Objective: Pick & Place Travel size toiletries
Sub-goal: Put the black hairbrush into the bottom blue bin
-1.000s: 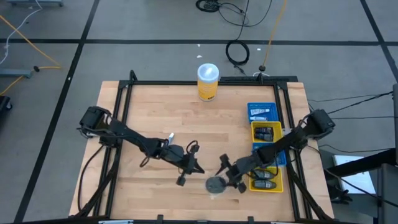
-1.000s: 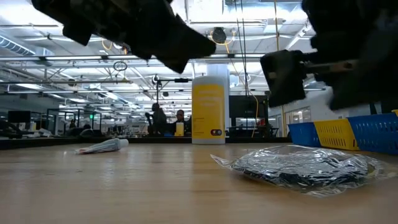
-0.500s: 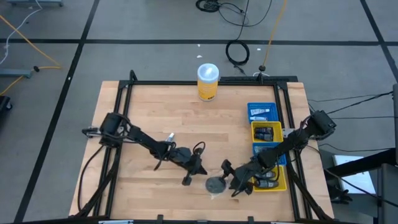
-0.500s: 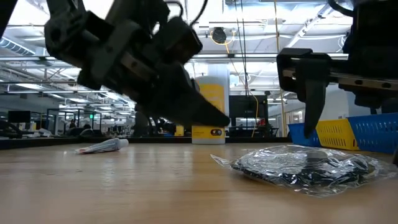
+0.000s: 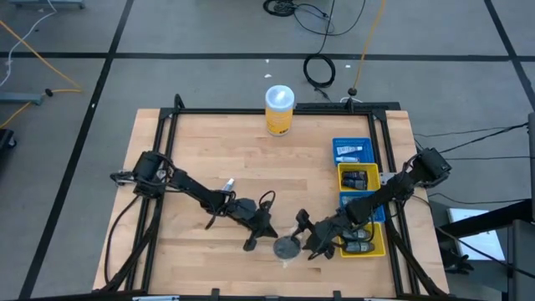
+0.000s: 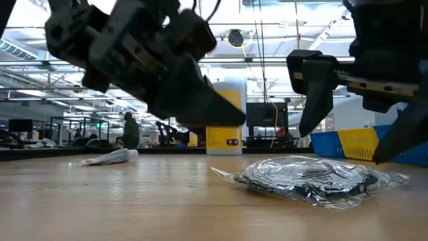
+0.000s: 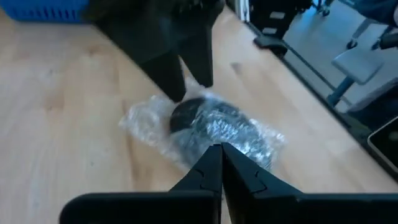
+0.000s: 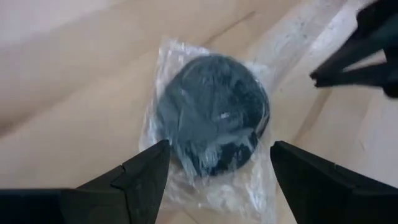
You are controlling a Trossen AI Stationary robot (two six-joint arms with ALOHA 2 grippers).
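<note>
Right gripper [image 8: 214, 171] spread wide over bagged round jar [image 8: 211, 115] | left gripper [image 7: 221, 165] pinched together beside it | risk: slippery wrap sliding, grippers colliding.

Grey floor [image 5: 209, 33] with black cables [image 5: 318, 68]; bright ceiling lights [image 6: 40, 50].

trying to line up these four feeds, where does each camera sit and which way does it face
High view: above the table, looking straight down; both arms, the left gripper and right gripper flank the bagged round jar.
Low view: at table-top height, looking level across into the room; both arms come in from above the bagged jar.
Left wrist view: on the left arm, facing the jar; its shut fingers show.
Right wrist view: on the right arm, facing down at the jar; its open fingers show.
Shared: all four show the jar.
</note>
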